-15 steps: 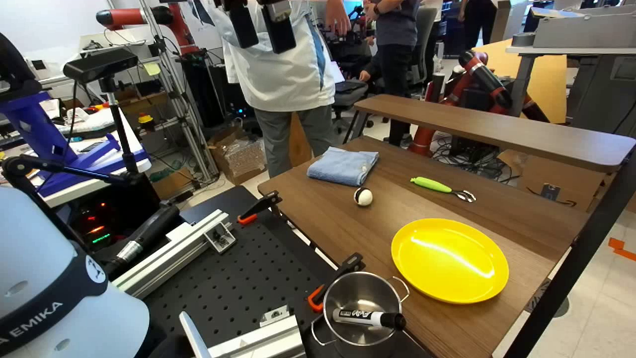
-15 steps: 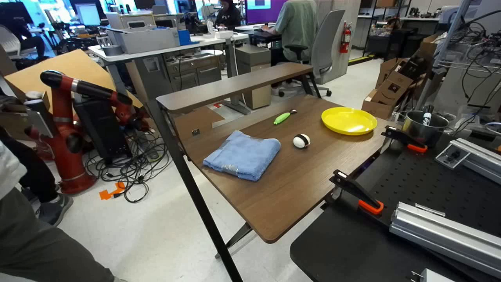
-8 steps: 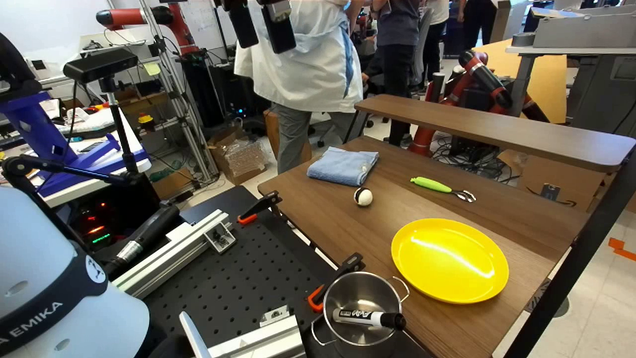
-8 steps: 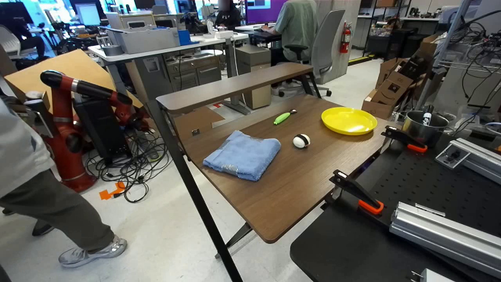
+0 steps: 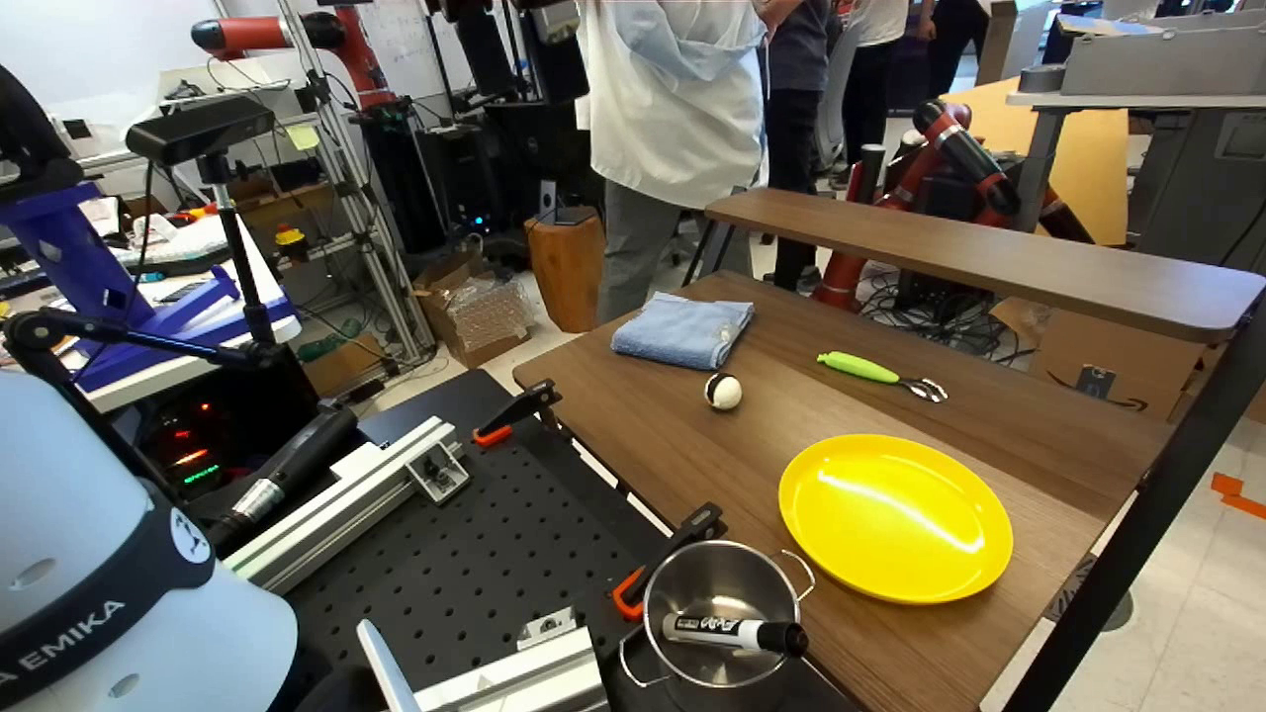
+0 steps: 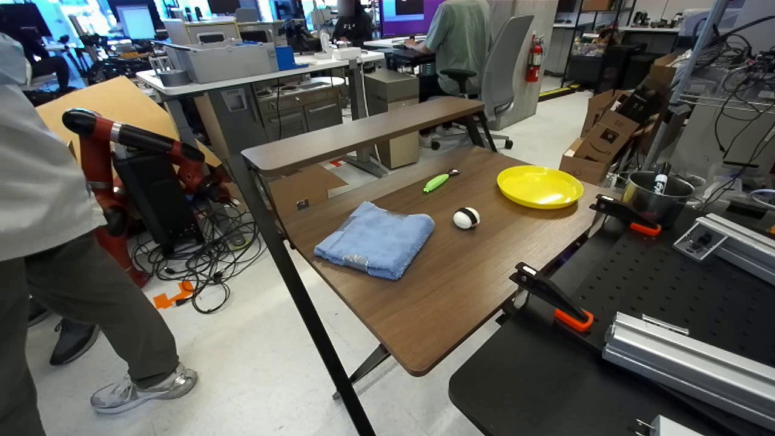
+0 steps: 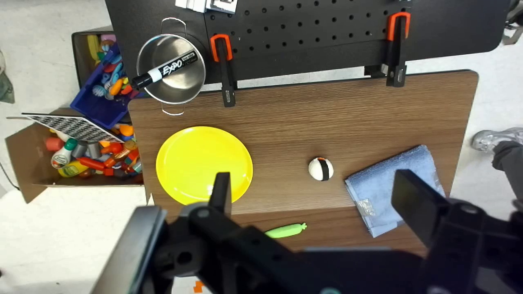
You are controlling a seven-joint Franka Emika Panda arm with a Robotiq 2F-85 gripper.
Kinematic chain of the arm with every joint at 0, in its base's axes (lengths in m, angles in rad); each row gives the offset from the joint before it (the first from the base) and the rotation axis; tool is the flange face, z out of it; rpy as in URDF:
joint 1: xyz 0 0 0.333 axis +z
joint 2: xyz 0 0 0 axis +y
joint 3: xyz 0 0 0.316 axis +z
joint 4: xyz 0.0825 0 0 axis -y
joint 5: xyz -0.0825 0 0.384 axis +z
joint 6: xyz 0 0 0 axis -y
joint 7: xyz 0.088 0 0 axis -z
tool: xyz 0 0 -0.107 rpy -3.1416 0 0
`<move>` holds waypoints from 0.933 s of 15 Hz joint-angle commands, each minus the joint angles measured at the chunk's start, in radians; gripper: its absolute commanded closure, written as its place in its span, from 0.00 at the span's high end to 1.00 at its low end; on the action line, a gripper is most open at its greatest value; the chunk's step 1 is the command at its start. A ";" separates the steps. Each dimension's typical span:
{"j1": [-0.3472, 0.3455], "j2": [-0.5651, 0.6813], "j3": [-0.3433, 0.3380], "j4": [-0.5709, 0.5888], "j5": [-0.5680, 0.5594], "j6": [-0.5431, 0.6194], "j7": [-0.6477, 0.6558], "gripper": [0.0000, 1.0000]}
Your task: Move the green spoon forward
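The green spoon (image 5: 859,367) lies on the brown table with its lime-green handle towards the blue towel and its silvery head pointing away from it. It also shows in an exterior view (image 6: 437,183). In the wrist view the green handle (image 7: 286,231) shows between the jaws, low and nearer the left finger. Its silvery head is hidden behind that finger. My gripper (image 7: 312,175) is wide open and empty, high above the table. In an exterior view the gripper fingers (image 5: 527,87) hang at the top edge, well apart from the spoon.
A yellow plate (image 5: 895,519), a white ball with a black band (image 5: 724,392) and a folded blue towel (image 5: 682,330) lie on the table. A steel pot (image 5: 720,569) holds a marker. A raised shelf (image 5: 979,259) runs along the far edge. Clamps grip the near edge.
A person in a white jacket has walked to the right behind the table in an exterior view. The spoon and the other table objects have not moved. My gripper shows no clear movement.
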 commanded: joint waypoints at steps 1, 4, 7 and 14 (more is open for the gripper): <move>-0.007 0.001 0.006 0.002 0.006 -0.002 -0.005 1.00; -0.007 0.001 0.006 0.002 0.006 -0.002 -0.005 1.00; -0.007 0.001 0.006 0.002 0.006 -0.002 -0.005 1.00; -0.003 0.026 0.018 0.012 -0.026 0.003 -0.027 1.00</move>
